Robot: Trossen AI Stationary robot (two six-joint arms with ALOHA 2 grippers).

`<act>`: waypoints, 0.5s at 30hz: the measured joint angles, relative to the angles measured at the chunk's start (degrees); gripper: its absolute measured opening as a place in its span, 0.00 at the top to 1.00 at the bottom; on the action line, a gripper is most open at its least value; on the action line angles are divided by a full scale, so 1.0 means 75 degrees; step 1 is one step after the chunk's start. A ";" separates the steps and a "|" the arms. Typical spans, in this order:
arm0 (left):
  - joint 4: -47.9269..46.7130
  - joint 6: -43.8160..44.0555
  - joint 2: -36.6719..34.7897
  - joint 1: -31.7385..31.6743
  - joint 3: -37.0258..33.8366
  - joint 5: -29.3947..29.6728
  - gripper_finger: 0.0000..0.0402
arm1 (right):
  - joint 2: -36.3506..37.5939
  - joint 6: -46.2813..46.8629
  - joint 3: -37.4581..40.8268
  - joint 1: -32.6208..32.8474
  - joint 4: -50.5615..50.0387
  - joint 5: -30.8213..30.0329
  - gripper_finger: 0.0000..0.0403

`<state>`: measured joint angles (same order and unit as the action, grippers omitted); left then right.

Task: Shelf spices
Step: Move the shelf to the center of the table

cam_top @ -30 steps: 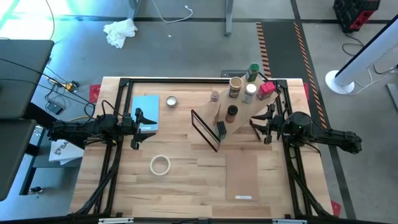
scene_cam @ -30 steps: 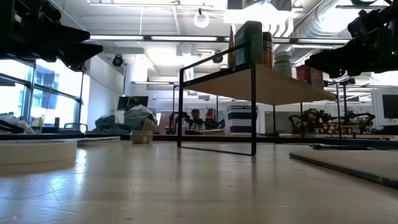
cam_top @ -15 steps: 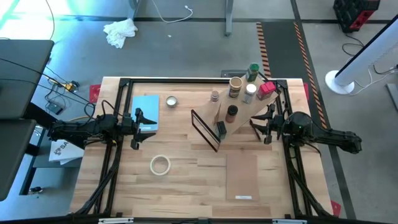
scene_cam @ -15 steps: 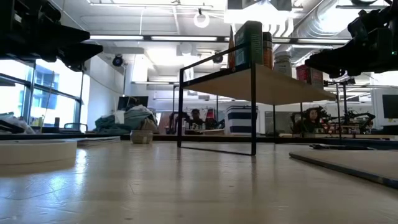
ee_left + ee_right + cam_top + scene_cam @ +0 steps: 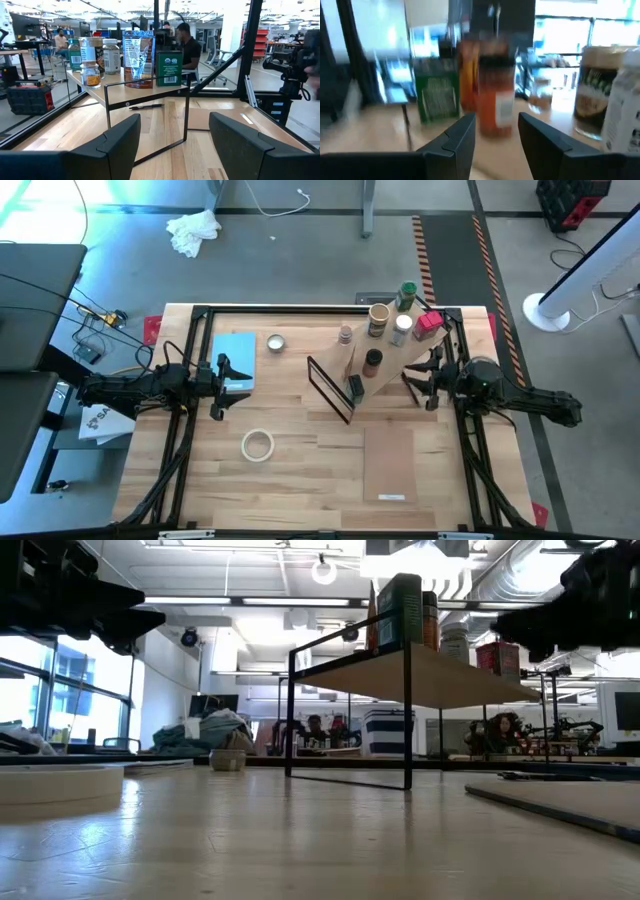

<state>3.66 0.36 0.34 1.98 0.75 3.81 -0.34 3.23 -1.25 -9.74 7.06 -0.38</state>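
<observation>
**Spice jars gathered on the rack, both hands empty beside it**

High view: the low shelf (image 5: 372, 370), a pale wooden plank on thin black wire end frames, sits angled toward the far right of the wooden counter (image 5: 300, 470). The small round spice jars (image 5: 379, 320), with green, tan, white, red, pinkish and dark brown tops, cluster along its far end, so most of the shelving looks done. One small silvery round tin (image 5: 276, 342) sits apart on the counter, next to the flat light-blue pad (image 5: 235, 358) (it may be the last item to go up). The left hand (image 5: 228, 388) hovers by that pad; the right hand (image 5: 420, 380) hangs just beside the shelf's right end. A white tape ring (image 5: 258, 445) and a thin pale board (image 5: 389, 465) lie nearer, out of the way.

Low view: jars stand upright on the raised plank (image 5: 440, 675), with clear space beneath it.

Left wrist view: its dark fingers (image 5: 117, 142) stand apart, holding nothing, aimed at the shelf's wire frame.

Right wrist view: its fingers (image 5: 462, 137) are apart, empty, facing an orange-labelled jar (image 5: 495, 107), likely lined up to adjust or back away.
</observation>
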 joint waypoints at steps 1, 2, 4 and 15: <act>0.0000 0.0000 0.0002 0.0000 -0.0003 -0.0002 0.42 | -0.0006 0.0899 -0.0160 0.0004 0.0314 -0.0001 0.64; 0.0000 0.0000 0.0002 0.0000 -0.0001 0.0000 0.42 | -0.0006 0.1861 -0.0373 0.0009 0.0703 -0.0006 0.64; 0.0000 0.0001 0.0002 0.0000 -0.0001 -0.0002 0.42 | 0.0008 0.3372 -0.0834 0.0009 0.1131 0.0002 0.64; 0.0002 0.0000 -0.0001 0.0000 -0.0002 0.0000 0.42 | -0.0525 0.1441 -0.4136 0.0003 -0.1726 0.0066 0.64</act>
<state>3.68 0.36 0.34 1.98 0.74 3.81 -4.28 14.04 -32.26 -9.72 -5.89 0.11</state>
